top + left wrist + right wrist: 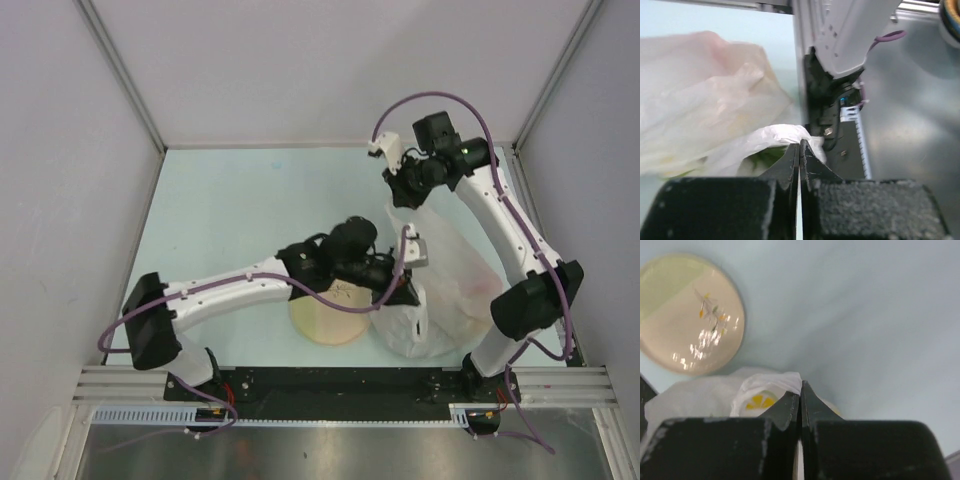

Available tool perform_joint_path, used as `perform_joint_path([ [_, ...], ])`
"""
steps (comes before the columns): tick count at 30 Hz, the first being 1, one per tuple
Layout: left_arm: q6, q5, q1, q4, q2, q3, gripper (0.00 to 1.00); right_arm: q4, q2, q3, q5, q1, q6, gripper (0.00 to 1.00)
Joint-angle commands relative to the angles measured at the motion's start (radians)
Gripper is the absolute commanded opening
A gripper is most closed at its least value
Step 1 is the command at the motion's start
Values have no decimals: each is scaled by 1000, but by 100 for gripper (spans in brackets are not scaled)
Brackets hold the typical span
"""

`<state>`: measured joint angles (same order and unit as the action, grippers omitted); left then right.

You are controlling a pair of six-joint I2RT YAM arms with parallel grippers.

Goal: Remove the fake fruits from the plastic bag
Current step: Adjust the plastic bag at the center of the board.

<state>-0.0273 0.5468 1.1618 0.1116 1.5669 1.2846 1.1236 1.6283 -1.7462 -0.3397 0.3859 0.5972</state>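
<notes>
Two arms on the plastic bag (445, 290), one at each end.

Top view: the bag stands at the right of the pale green table (230, 200), a thin translucent white film, crumpled and bulging. A faint pink tint shows through its right side; source not identifiable. The left gripper (398, 292) meets the bag's near left edge. The right gripper (396, 190) is at its far top corner, where the film is drawn up to a peak. A round beige plate (325, 322) lies flat just left of the bag, partly under the left arm.

Left wrist view: the left gripper's (800, 150) black wedge fingers are pressed together, with a rolled fold of white film pinched at the tips. A green patch shows through the film beside them; print or fruit, cannot tell. The rest of the bag (700, 100) is blurred, soft and creased.

Right wrist view: the right gripper (800, 390) is also closed tip to tip on a white fold. A yellow fake lemon slice is beside the fingers. The plate (690, 315) is glossy, with a small floral mark.
</notes>
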Motion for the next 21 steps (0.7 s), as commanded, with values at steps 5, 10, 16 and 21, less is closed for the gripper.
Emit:
perform_joint_path([
  [5, 268, 18, -430, 214, -139, 238, 0, -117, 264, -541, 77, -13, -102, 0],
  [10, 208, -7, -681, 155, -61, 465, 0, -272, 384, -811, 59, -38, -94, 0],
  [16, 223, -25, -797, 183, -191, 437, 0, -585, 265, -537, -9, 27, -62, 0],
  [21, 346, -123, -806, 269, -451, 157, 0, -660, 274, -371, -4, 129, -86, 0],
])
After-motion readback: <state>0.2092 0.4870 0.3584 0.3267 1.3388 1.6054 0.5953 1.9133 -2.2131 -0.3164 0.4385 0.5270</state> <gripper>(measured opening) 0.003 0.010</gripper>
